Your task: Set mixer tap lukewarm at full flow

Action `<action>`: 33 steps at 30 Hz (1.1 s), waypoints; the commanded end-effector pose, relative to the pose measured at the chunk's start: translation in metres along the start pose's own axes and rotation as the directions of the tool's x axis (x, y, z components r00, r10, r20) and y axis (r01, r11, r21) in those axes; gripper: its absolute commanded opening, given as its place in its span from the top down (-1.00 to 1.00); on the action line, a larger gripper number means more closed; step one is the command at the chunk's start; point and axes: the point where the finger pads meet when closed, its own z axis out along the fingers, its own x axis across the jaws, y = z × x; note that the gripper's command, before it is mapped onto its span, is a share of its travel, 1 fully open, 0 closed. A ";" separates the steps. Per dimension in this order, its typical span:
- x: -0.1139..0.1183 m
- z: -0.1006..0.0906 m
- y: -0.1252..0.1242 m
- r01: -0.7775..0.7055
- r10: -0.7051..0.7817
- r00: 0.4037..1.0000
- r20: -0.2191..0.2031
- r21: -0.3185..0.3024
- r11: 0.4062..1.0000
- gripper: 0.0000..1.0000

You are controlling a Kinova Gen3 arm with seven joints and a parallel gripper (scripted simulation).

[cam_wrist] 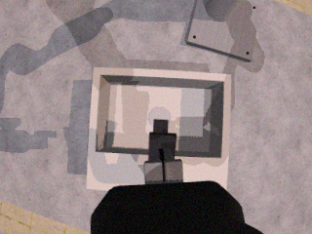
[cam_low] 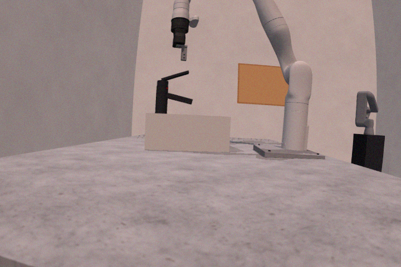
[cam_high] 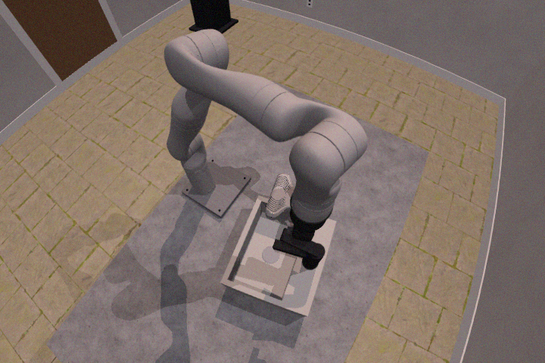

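The black mixer tap stands upright at the basin's back edge. Its lever slants upward from the top of the body. In the wrist view the lever lines up with the spout, which reaches out below it. A red dot shows on the side of the body; no blue dot is visible. My gripper is shut and empty. It hangs above the lever with a visible gap, pointing down. In the wrist view it hides the tap body.
The pale basin surrounds a deep recess under the spout. My arm's base plate lies beyond the basin's spout side. A black pedestal stands farther off.
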 end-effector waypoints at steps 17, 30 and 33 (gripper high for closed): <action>-0.007 -0.001 -0.005 0.270 -0.270 0.963 -0.006 -0.003 0.963 1.00; -0.014 -0.001 -0.007 0.539 -0.539 0.842 -0.010 -0.006 0.842 1.00; -0.016 -0.001 -0.008 0.615 -0.616 0.788 -0.011 -0.008 0.788 1.00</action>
